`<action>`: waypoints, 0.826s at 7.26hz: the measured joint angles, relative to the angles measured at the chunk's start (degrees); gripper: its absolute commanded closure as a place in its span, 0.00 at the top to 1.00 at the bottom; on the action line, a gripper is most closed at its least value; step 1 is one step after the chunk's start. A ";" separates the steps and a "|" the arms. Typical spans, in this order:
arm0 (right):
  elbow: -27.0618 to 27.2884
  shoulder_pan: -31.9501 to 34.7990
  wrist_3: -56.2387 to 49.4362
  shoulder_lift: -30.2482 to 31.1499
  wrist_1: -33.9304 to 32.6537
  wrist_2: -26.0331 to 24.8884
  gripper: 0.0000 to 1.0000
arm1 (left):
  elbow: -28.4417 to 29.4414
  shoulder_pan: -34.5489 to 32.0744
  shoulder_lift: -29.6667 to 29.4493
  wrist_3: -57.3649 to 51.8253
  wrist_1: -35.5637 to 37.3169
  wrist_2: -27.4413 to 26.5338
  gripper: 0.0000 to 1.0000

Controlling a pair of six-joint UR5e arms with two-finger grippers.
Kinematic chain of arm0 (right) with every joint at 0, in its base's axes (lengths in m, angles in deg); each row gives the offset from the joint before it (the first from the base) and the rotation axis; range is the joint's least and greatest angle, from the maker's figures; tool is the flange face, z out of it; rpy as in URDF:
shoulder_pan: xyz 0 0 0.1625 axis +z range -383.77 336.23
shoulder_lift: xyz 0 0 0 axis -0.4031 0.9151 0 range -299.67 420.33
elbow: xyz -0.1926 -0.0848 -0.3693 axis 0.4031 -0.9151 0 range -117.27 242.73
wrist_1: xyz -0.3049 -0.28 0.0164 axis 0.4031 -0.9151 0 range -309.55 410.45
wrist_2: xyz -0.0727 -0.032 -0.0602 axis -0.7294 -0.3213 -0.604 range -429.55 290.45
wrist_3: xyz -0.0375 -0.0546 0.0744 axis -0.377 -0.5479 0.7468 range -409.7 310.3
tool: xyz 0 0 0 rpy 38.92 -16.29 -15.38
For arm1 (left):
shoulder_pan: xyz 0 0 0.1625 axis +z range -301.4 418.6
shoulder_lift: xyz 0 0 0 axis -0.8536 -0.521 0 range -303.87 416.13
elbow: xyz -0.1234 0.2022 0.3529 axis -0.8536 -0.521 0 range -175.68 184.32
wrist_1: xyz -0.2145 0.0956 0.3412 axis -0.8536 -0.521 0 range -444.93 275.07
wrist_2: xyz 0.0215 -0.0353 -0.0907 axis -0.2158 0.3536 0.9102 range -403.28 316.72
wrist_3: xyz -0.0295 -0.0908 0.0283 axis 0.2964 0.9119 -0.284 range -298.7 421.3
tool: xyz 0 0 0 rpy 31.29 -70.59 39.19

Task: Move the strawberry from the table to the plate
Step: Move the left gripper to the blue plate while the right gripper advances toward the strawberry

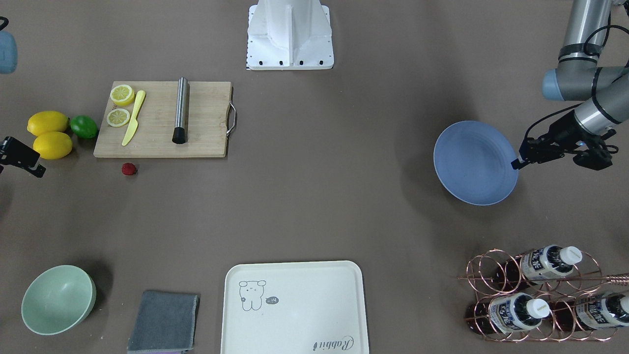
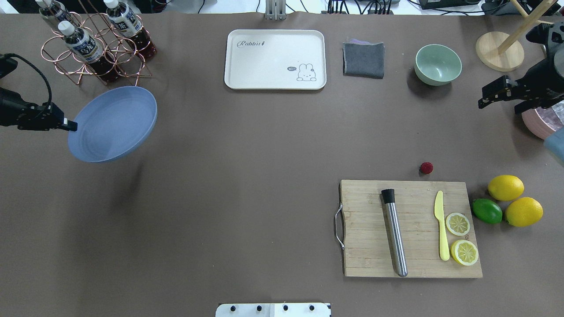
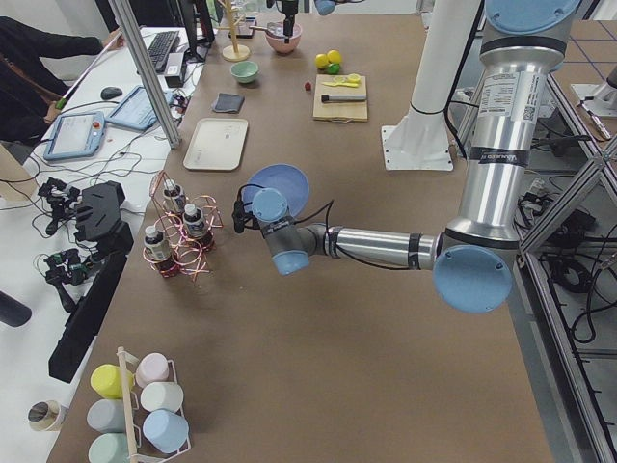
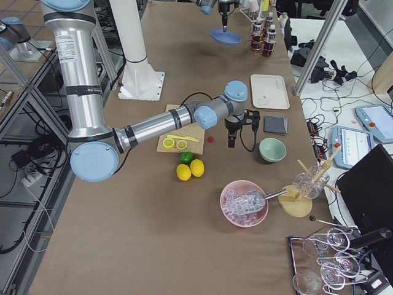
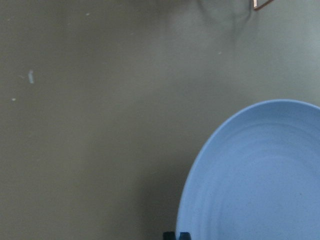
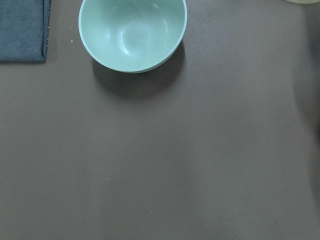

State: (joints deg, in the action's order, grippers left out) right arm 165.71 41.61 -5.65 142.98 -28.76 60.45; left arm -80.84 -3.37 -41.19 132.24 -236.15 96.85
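Note:
The strawberry (image 2: 426, 167) (image 1: 128, 169), a tiny dark-red berry, lies on the table (image 2: 246, 185) just beyond the far edge of the cutting board. My left gripper (image 2: 70, 126) (image 1: 516, 162) is shut on the rim of the blue plate (image 2: 112, 123) (image 1: 474, 162) (image 5: 260, 175). It holds the plate tilted above the table at the far left, and a shadow shows beneath. My right gripper (image 2: 500, 94) hovers over the right side, between the green bowl and the strawberry. It appears open and holds nothing. Its own wrist view shows no fingers.
The wooden cutting board (image 2: 410, 229) carries a steel muddler, a yellow knife and lemon slices. Two lemons (image 2: 506, 187) and a lime (image 2: 487, 211) lie to its right. A mint bowl (image 2: 438, 64), grey cloth (image 2: 363, 59), cream tray (image 2: 275, 59) and bottle rack (image 2: 94, 44) line the far edge.

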 measured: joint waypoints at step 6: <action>-0.36 -13.02 7.01 -2.93 0.02 -7.52 1.00 | -18.58 22.18 -8.53 12.31 27.15 -29.32 0.00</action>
State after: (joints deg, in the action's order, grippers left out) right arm 165.36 28.60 1.36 140.05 -28.74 52.93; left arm -99.42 18.81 -49.72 144.55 -209.01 67.53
